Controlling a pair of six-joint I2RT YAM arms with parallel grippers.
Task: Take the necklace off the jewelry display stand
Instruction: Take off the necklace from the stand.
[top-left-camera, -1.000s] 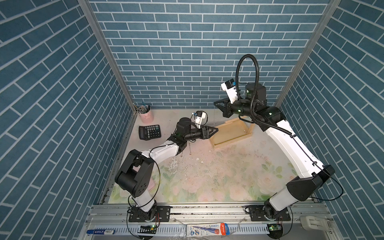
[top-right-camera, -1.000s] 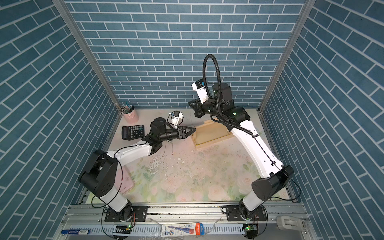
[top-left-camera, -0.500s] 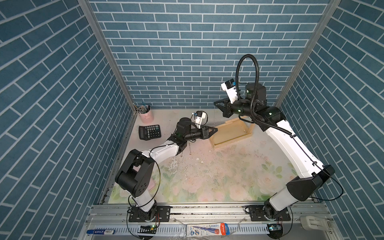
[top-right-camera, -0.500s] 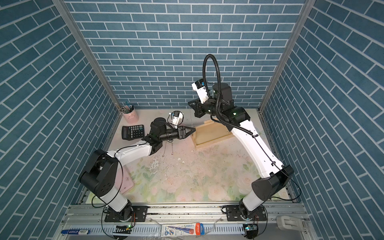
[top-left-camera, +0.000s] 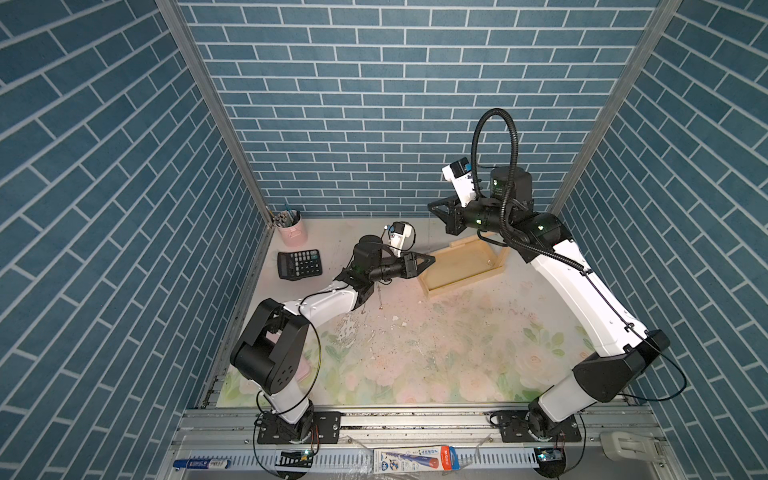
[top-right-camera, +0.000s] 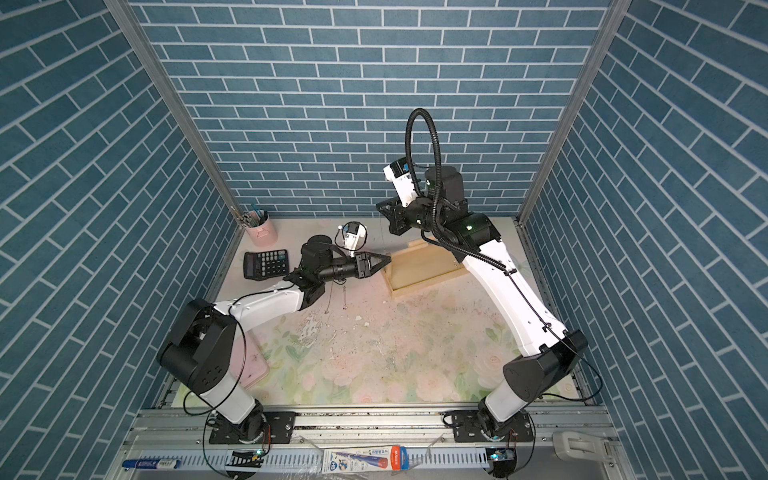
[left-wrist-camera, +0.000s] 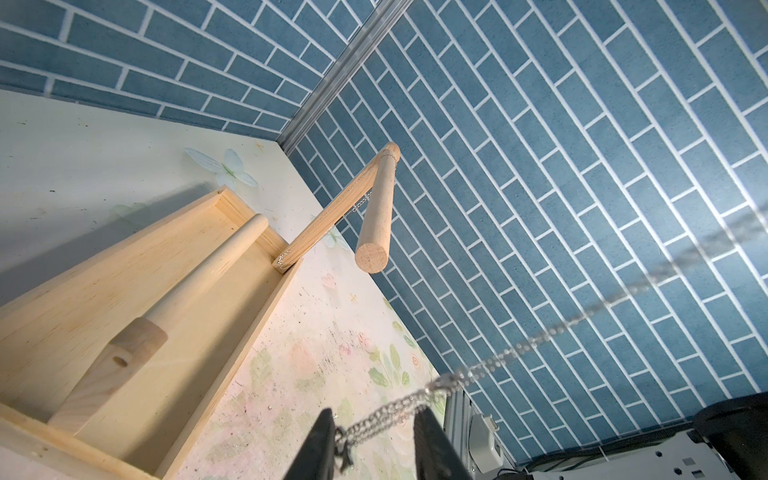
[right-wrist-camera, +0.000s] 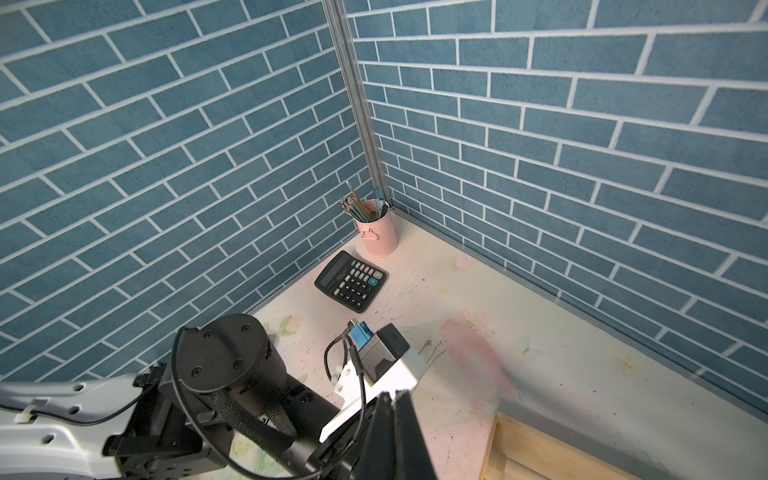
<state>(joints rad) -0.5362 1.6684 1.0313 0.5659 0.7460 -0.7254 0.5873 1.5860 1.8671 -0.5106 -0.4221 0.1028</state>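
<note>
A pale wooden jewelry display stand (top-left-camera: 457, 266) sat near the back of the flowered tabletop (top-left-camera: 457, 353). Far to the stand's left, in the back corner, stood a pink cup (top-left-camera: 293, 235) of pencils. Nearer the stand lay a black calculator (top-left-camera: 300, 264), its brand line too small to read. Between calculator and stand, two thin strands (top-left-camera: 380, 296) showed by the left arm; whether they lay flat or dangled could not be told.

The left gripper (top-left-camera: 431, 260) pointed at the stand's left end. In its wrist view its fingers (left-wrist-camera: 316, 453) stood partly apart, cut off by the frame edge. The silver necklace (left-wrist-camera: 395, 408) passed between them unclamped, catching on one finger, and ran on, blurred, out of frame. A fine chain also ran up the stand's far post and over its top; whether it was the same necklace was unclear.

Above the stand's back-left corner, the right gripper (top-left-camera: 433, 206) had its fingers (right-wrist-camera: 399, 440) pressed together. A hair-thin line dropped from them toward the left gripper: the necklace, pinched. The right arm hid the stand's right end.

On the front rail, well clear of the stand, a marker (top-left-camera: 201, 463) and a blue-red packet (top-left-camera: 415, 457) carried print too small to read.
</note>
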